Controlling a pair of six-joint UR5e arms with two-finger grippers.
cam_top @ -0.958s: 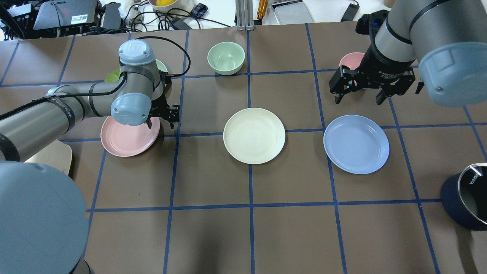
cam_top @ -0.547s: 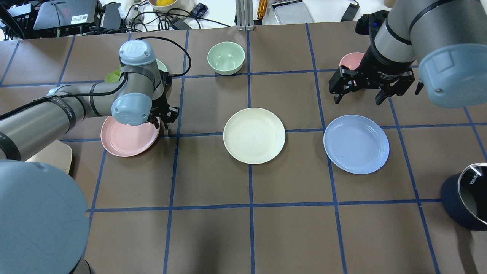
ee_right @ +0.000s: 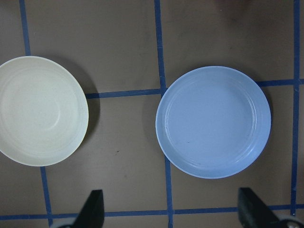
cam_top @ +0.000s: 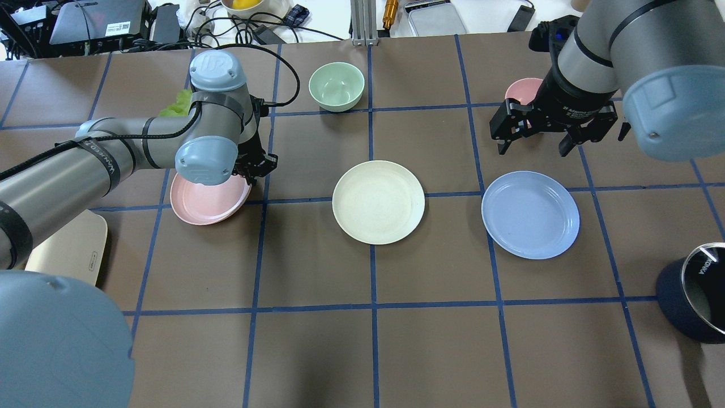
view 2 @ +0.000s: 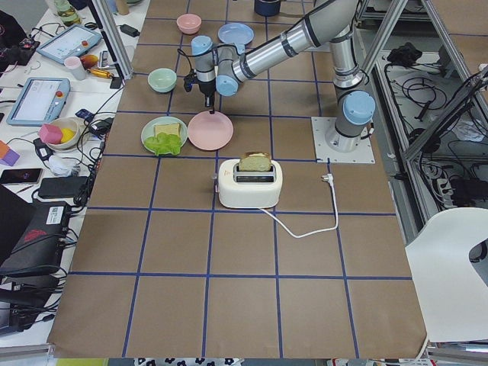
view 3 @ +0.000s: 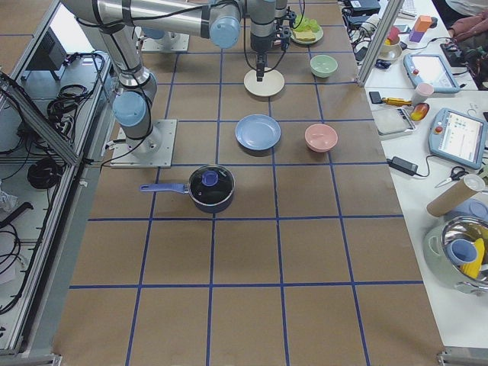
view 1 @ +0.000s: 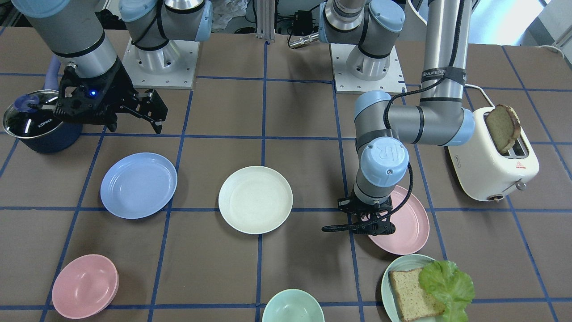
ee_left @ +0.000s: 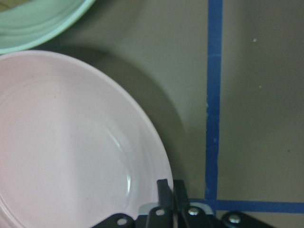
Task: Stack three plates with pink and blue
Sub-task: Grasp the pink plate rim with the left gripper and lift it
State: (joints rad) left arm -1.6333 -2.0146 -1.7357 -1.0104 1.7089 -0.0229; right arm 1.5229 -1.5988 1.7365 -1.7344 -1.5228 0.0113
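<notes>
The pink plate [cam_top: 207,203] hangs slightly tilted from my left gripper [cam_top: 252,170], which is shut on its right rim. The left wrist view shows the closed fingers [ee_left: 168,190] pinching the rim of the pink plate [ee_left: 71,156]. In the front view the pink plate [view 1: 404,223] is beside the left gripper [view 1: 373,227]. The cream plate [cam_top: 378,202] lies at the table's middle and the blue plate [cam_top: 530,215] to its right. My right gripper [cam_top: 533,151] is open and empty, hovering beyond the blue plate [ee_right: 213,121].
A green bowl [cam_top: 336,86] and a pink bowl [cam_top: 521,90] stand at the far side. A green plate with bread and lettuce [view 1: 420,286] is close behind the pink plate. A toaster [view 1: 491,161] stands left of it, and a lidded pot [cam_top: 696,292] at the right edge.
My left gripper closed on the pink plate's rim and moved right toward the cream plate, taking the plate with it. The right arm has not moved.
</notes>
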